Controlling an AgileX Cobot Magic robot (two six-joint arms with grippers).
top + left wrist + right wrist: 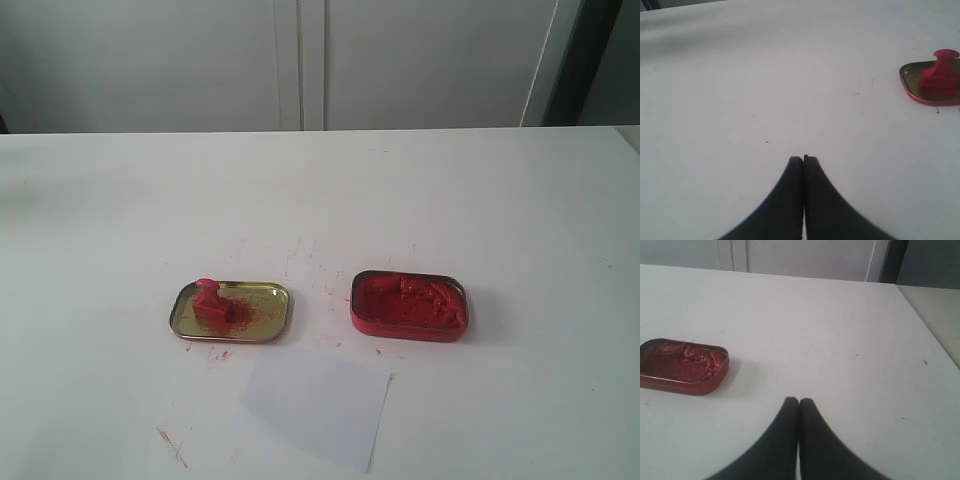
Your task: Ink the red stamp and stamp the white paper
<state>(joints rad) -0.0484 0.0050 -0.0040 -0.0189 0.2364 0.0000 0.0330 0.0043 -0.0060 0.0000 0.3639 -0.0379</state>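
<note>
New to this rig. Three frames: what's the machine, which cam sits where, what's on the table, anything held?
It is a robot with two arms. The wide picture comes from a camera off the arms, and neither arm shows in it. The other two cameras sit on the wrists: one shows the left hand, the other the right hand. Both hands are shut and hold nothing. On the white table lies a gold lid with the red stamp standing in it. Beside it is a red tin of ink paste. The white paper lies nearer the camera.
</note>
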